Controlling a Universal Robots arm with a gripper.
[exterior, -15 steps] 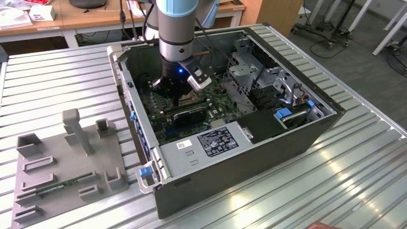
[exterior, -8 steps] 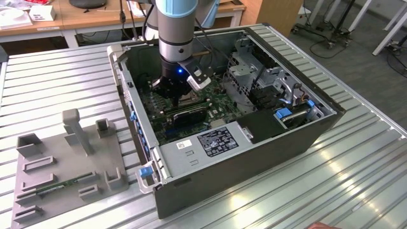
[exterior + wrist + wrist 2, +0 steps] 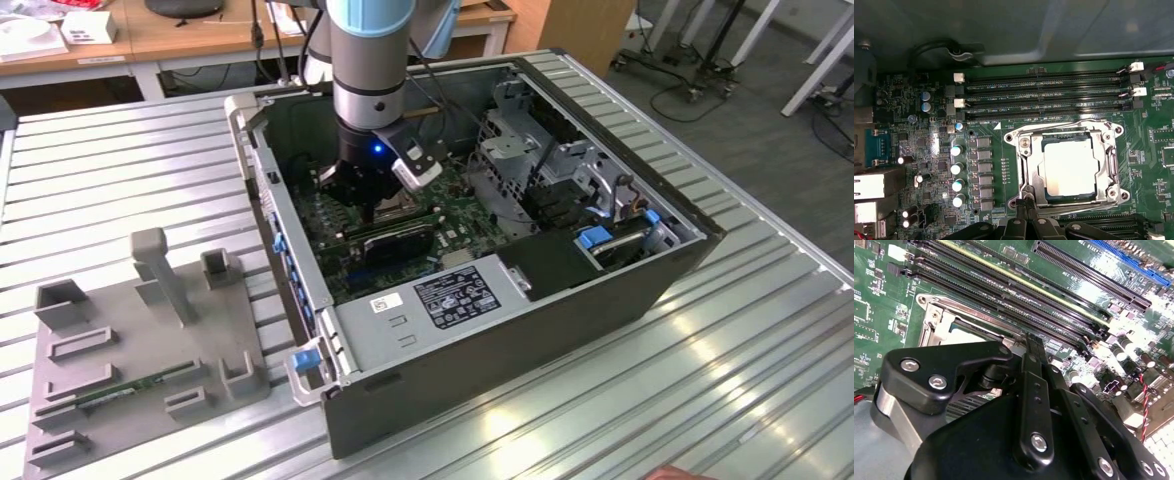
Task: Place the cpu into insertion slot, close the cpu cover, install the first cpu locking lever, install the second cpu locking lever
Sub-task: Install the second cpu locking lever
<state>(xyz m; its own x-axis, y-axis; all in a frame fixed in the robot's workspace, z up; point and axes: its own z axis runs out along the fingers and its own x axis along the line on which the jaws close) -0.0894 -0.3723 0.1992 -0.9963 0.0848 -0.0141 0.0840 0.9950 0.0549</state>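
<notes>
Fixture tray (image 3: pixel 140 350): at the exterior view's left you see a grey tray with upright holders, well apart from the work.

Computer case (image 3: pixel 441 330): it lies open on the slatted metal table (image 3: pixel 120 160), and the arm reaches down into it.

Motherboard (image 3: pixel 929 150): green, on the floor of the case; in the first wrist view a column of small capacitors (image 3: pixel 957 175) stands beside the socket.

Gripper (image 3: pixel 1025 220): in the first wrist view its black fingers come up at the socket's near edge, with the two tips pressed together; I judge that they hold nothing between them. In the exterior view the gripper (image 3: pixel 374 195) hangs low over the board, close to the socket.

Cpu (image 3: pixel 1069 167): it already sits flat inside the insertion slot (image 3: pixel 1046 197), with its pale metal top facing up.

Cpu cover (image 3: pixel 1026 150): the silvery frame lies down around the chip, so you can take it as closed.

Locking levers: a thin wire lever (image 3: pixel 1086 121) runs along the far side of the socket, next to the memory slots (image 3: pixel 1044 95). If it is fully hooked, I cannot tell.

Key relation: the fingertips touch or nearly touch the socket's near corner, and the chip lies just beyond them. The lever's long axis runs across this direction, parallel to the memory slots.
</notes>
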